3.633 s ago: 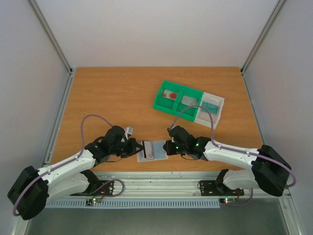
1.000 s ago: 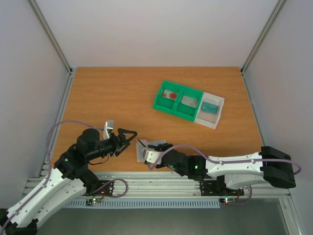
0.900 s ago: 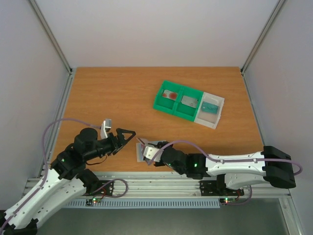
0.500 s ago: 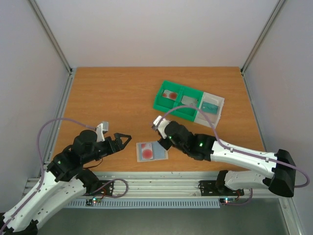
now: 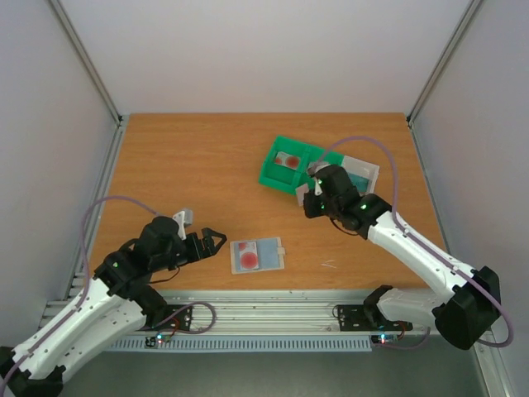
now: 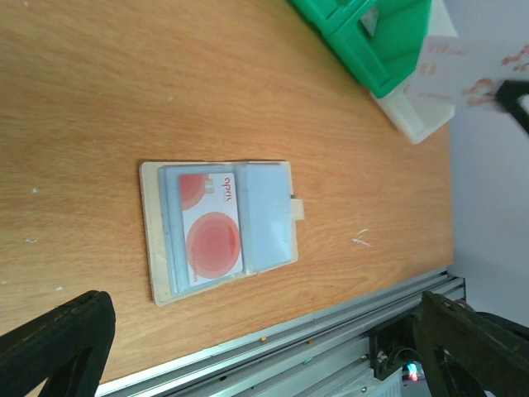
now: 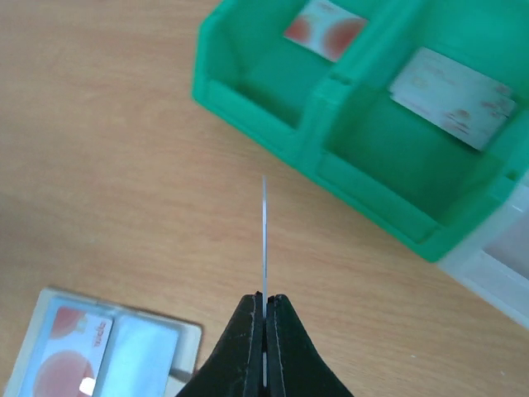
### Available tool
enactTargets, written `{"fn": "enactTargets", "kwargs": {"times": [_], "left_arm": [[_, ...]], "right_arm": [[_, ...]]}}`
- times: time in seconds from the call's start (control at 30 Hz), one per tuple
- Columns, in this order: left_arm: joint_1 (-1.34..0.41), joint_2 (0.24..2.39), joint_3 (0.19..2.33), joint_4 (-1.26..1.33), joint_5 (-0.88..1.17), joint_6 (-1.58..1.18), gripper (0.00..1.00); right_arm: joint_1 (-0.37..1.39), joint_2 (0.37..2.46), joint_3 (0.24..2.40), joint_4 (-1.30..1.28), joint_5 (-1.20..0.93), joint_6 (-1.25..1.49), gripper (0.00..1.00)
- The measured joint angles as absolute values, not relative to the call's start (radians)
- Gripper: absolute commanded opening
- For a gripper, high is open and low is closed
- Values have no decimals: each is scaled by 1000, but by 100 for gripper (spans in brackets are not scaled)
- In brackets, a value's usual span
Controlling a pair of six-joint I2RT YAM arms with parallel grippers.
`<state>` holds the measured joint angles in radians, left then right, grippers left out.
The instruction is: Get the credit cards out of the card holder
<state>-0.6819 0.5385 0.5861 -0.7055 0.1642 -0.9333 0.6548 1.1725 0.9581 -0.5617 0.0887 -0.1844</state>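
The card holder (image 5: 258, 255) lies open and flat on the table at lower centre of the top view, a red card (image 5: 245, 256) in its left panel. A second card (image 7: 264, 240) (edge-on to the wrist camera) is pinched upright in the right gripper (image 7: 263, 308), just below the green tray (image 7: 248, 116) in that frame. The left gripper (image 5: 211, 243), fingers spread apart, hovers left of the holder.

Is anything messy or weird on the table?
Nothing is spilled or broken. The card holder lies open and flat with one red-spotted card tucked inside. A tiny pale fleck sits on the table beside it; I cannot tell what it is.
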Motion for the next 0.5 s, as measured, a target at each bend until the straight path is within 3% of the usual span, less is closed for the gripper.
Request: {"fn": "enactTargets", "kwargs": {"times": [0.5], "left_arm": [[-682, 660, 545, -658, 213, -926, 99]], "right_arm": [[344, 1408, 1107, -604, 32, 74, 1]]}}
